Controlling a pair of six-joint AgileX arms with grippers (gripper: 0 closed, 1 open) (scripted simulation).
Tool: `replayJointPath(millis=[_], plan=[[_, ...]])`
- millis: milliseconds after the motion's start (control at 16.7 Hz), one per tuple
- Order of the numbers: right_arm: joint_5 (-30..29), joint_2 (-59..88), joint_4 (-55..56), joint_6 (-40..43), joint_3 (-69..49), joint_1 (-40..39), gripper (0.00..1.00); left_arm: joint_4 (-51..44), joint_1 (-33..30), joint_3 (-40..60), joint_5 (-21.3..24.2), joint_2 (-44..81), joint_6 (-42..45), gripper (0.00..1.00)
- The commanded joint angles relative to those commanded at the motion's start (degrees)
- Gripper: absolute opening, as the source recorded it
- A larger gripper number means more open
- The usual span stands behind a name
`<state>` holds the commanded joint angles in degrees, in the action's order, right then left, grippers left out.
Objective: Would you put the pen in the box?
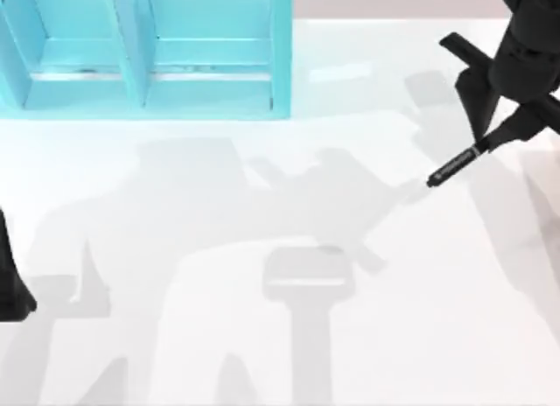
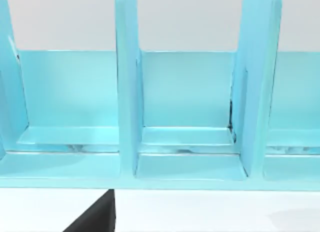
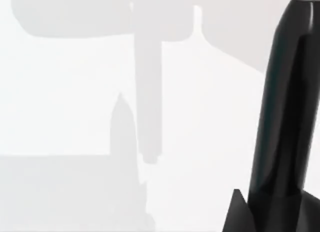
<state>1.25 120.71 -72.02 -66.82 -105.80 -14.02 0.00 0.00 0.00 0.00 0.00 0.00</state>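
Right gripper (image 1: 500, 136) clamps the pen (image 1: 455, 165) aloft, well right of the box (image 1: 280, 52), tip pointing back toward it; carry it over an open compartment, then lower and release; left gripper (image 1: 13, 292) parked, finger state undeterminable.

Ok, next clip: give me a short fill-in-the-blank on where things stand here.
1. The pen is held by the ____ gripper.
2. The box is coloured ____.
3. In the top view, the box sits at the table's far ____ side.
4. The left arm is parked at the table's ____ edge.

Missing words: right; blue; left; left
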Motion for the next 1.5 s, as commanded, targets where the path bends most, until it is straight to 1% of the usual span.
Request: replayJointPath(millis=[300,420,540,660,840,1200,1500], plan=[[0.87,-4.24,-0.5,6.22,5.05,26.94,0.0,0.0,0.0,0.0,0.0,0.0,0.0,1.0],[1.24,-6.12,-0.48,8.67,6.99,36.45,0.0,0.0,0.0,0.0,0.0,0.0,0.0,1.0],[1.66,-7.83,-0.4,10.79,8.62,43.81,0.0,0.0,0.0,0.0,0.0,0.0,0.0,1.0],[2.07,-9.19,-0.26,12.42,9.85,48.76,0.0,0.0,0.0,0.0,0.0,0.0,0.0,1.0],[2.4,-10.16,-0.1,13.5,10.71,51.62,0.0,0.0,0.0,0.0,0.0,0.0,0.0,1.0],[2.23,-10.09,0.81,13.29,11.44,51.05,0.0,0.0,0.0,0.0,0.0,0.0,0.0,1.0],[2.21,-11.59,8.72,10.54,20.71,47.75,0.0,0.0,0.0,0.0,0.0,0.0,0.0,1.0]])
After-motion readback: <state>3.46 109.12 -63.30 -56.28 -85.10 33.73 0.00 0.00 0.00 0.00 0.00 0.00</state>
